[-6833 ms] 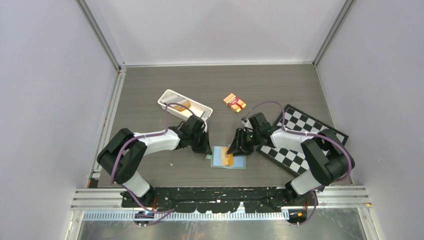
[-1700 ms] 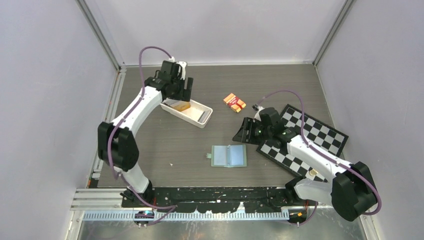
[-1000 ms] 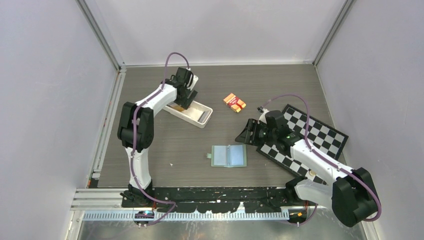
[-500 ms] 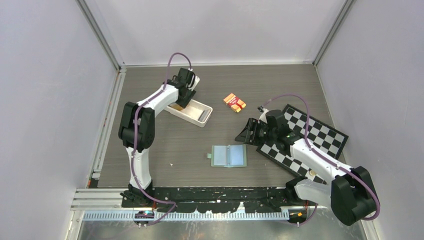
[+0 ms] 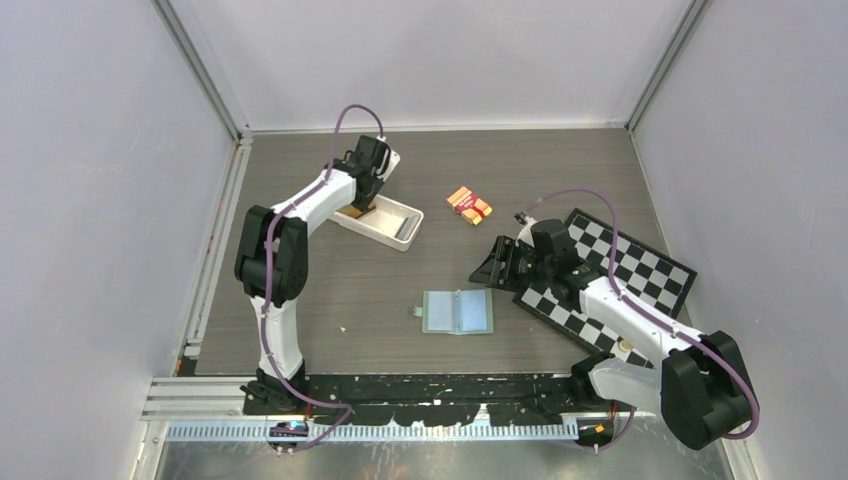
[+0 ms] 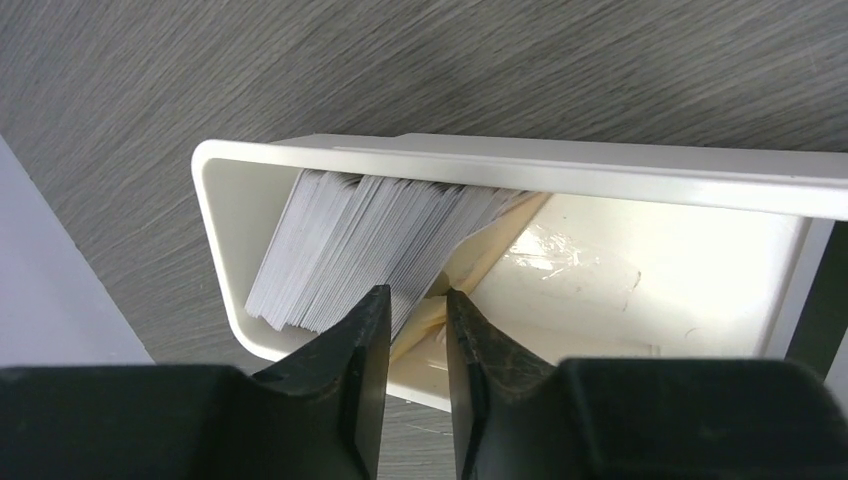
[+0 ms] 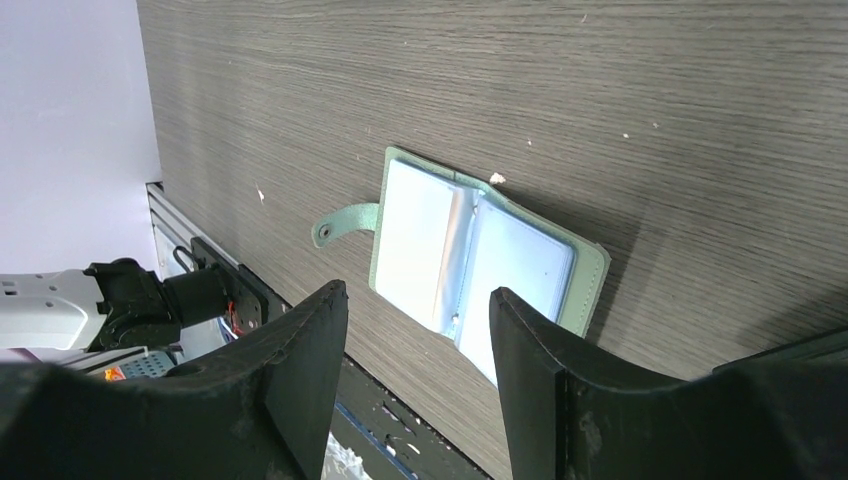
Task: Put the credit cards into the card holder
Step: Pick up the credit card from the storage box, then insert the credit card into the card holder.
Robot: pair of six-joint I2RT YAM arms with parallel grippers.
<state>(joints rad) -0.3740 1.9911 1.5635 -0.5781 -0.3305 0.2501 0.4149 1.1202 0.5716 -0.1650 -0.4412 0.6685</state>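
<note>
Far left: reaches out with the left gripper into the end of the long white plastic tray, evidently for the thin grey-white credit cards stacked aslant against its end wall. Straddles the edge of a single gold-tan card at the open side of that stack, fingers drawn close on either side with only a slit between. Cannot tell whether already pinching that card or merely bracketing it. Probably singles out the outermost card as the easiest to peel away without dragging its neighbours.

Toward the middle: leaves the small sage-green folding card holder lying open and flat on the dark wood-grain table, well apart from the tray. Presents blue-grey pockets upward and clasp tab out to the left, presumably to offer a pocket mouth to an incoming card. Shows no card in those pockets.

Beyond it: a thick orange-and-red banded packet, apart from everything and no part of this job.

Right: holds the right gripper above the table near the holder's right edge, jaws wide apart and empty, wrist camera on the open pockets. Looks placed to steady the holder at insertion. Extends that arm over the black-and-white chequered board.
</note>
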